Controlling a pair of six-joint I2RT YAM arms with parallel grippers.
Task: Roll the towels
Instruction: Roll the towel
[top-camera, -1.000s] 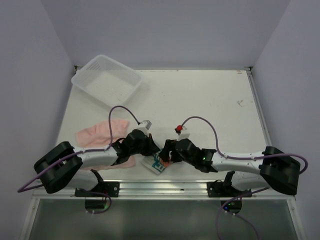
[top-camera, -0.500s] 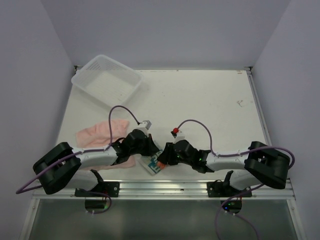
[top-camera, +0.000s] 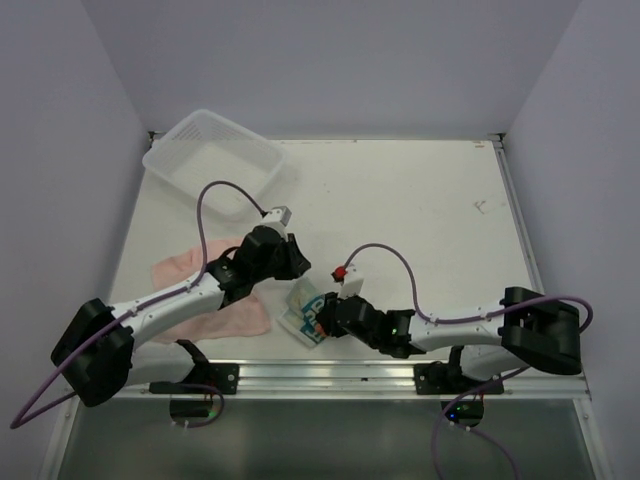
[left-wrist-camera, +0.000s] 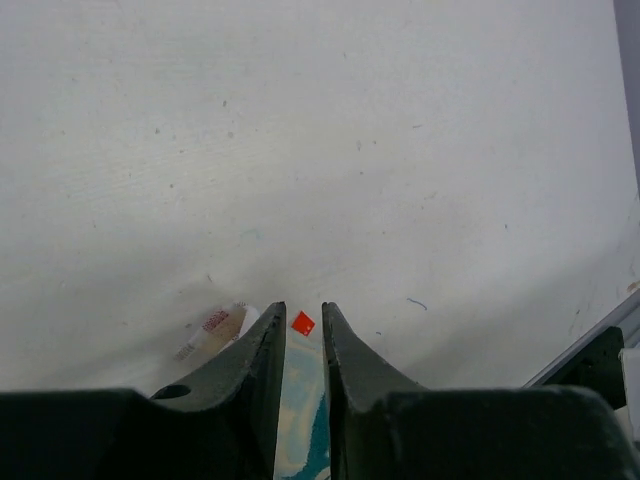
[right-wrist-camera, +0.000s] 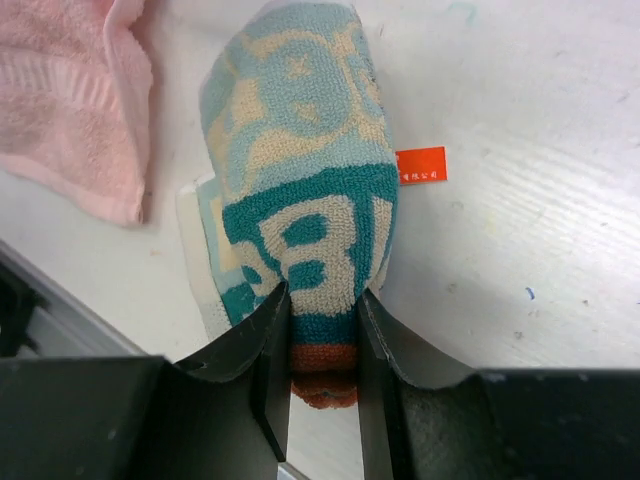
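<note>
The printed towel (top-camera: 302, 304) lies loosely folded near the table's front edge, teal and cream with an orange end and a red tag (right-wrist-camera: 420, 165). My right gripper (top-camera: 322, 319) is shut on the orange-edged end of the towel (right-wrist-camera: 300, 180), its jaws (right-wrist-camera: 323, 292) pressed against both sides. My left gripper (top-camera: 292, 268) hovers just behind the towel, jaws (left-wrist-camera: 303, 306) narrowly open and empty. A strip of the towel (left-wrist-camera: 300, 420) and its tag show through the gap. The pink towel (top-camera: 225, 316) lies flat on the left, partly under the left arm.
A white mesh basket (top-camera: 165, 135) stands at the back left corner of the table. A metal rail (top-camera: 330, 375) runs along the near edge, close to the printed towel. White walls enclose the table on three sides.
My left gripper let go of the printed towel, opened a little and rose away toward the back. My right gripper slid left and closed on the towel's end.
</note>
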